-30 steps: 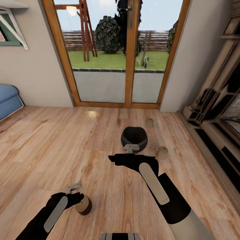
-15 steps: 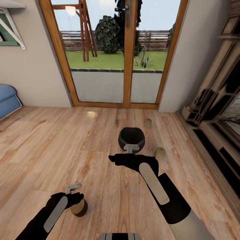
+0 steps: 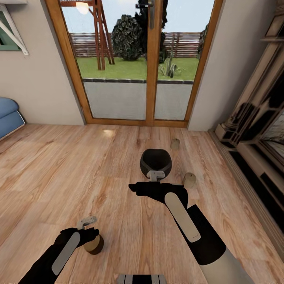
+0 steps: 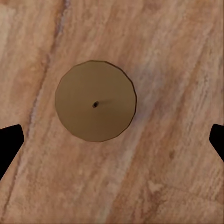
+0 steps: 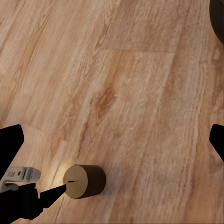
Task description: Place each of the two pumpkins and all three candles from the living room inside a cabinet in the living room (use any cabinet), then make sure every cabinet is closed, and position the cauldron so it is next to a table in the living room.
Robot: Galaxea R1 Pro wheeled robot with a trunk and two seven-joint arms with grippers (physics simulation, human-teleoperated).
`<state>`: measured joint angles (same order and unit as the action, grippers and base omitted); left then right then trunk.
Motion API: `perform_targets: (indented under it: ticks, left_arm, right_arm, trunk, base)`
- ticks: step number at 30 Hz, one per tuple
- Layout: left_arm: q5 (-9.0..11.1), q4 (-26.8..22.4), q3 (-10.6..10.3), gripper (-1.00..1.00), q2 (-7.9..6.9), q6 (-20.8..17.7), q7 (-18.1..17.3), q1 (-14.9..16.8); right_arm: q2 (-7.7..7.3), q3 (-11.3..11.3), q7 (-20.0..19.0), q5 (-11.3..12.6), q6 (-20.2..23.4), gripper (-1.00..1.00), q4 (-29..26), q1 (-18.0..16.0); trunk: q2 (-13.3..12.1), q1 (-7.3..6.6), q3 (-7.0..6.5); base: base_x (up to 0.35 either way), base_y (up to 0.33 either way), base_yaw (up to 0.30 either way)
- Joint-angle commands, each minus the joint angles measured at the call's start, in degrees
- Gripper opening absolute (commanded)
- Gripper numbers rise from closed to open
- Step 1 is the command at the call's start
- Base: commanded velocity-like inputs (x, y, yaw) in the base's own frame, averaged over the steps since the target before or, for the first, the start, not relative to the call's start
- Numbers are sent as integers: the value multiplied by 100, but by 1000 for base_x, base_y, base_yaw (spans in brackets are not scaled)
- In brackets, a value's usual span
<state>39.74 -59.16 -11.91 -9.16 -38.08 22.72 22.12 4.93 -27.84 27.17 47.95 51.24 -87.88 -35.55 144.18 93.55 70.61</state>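
Observation:
The black cauldron stands on the wooden floor ahead, its edge also at a corner of the right wrist view. One beige candle sits behind it to the right and another candle in front of it to the right. A third candle stands just under my left gripper, which is open. The left wrist view looks straight down on that candle's round top, slightly off the middle of the open left gripper. My right gripper hovers open in front of the cauldron. Its wrist view takes in the third candle and the left gripper.
A wood-framed glass patio door fills the far wall. A blue sofa sits at the left edge. A dark and beige fireplace surround runs along the right wall. Bare floorboards spread to the left.
The whole view has shifted slightly, so the camera moved. The near candle now sits a little closer under my left gripper. Both arms keep their pose.

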Motion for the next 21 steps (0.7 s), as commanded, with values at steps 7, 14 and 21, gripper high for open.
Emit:
perform_targets:
  ticks: [7,14,21]
  left_arm:
    - [60,9,-28,100,-7,23,57,3]
    - [59,230,-38,100,-2,431,57,3]
    - [58,257,-40,100,-9,494,55,3]
  right_arm:
    - [-1,-2,60,57,9,100,-8,-4]
    - [-1,-2,60,57,9,100,-9,-4]
    - [-1,-2,60,57,9,100,-8,-4]
  trunk:
    - [12,17,161]
    - [14,22,205]
    - [20,32,294]
  base:
    - [0,0,0]
    - [0,0,0]
    - [0,0,0]
